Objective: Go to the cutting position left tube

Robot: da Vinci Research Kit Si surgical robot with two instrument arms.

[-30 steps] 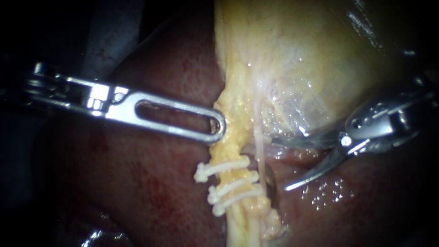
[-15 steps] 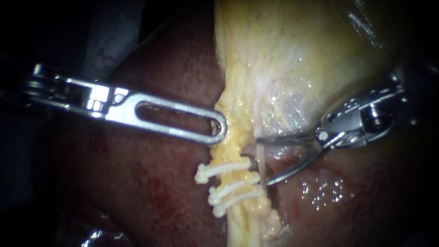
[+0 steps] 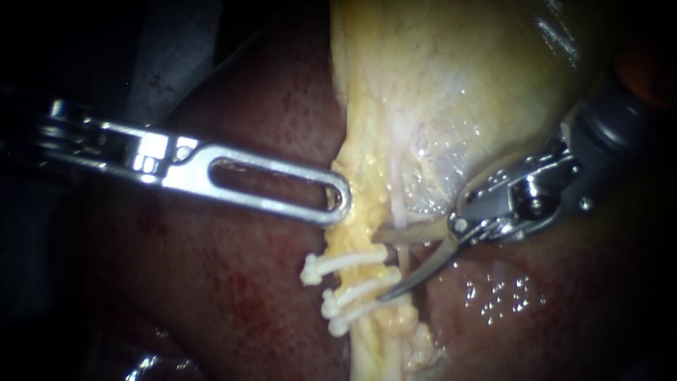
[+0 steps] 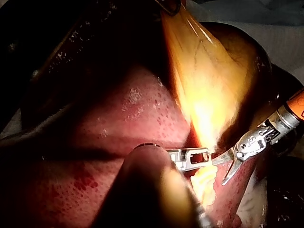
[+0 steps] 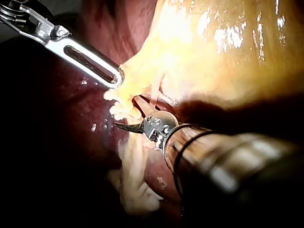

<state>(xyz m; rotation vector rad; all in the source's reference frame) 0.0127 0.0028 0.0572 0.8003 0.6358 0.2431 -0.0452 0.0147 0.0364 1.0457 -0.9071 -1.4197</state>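
The right instrument (image 3: pixel 381 264) held its blades apart, pointing left. The thin pale tube (image 3: pixel 399 210) ran up and down between them, close by the clips (image 3: pixel 331 264).

Setting: a surgical practice bench, an ex-vivo tissue lab. Evidence I can see: a dark red liver (image 3: pixel 233 296) and a yellow gallbladder (image 3: pixel 458 85) lie in the open under one close light. Grey-blue cloth (image 4: pixel 266 19) shows at the far right behind them, with darkness all round. Also listed: three white clips (image 3: pixel 345 264) set across the tissue, my left instrument (image 3: pixel 338 197) and my right instrument (image 3: pixel 378 265), both slender steel tools on long shafts.
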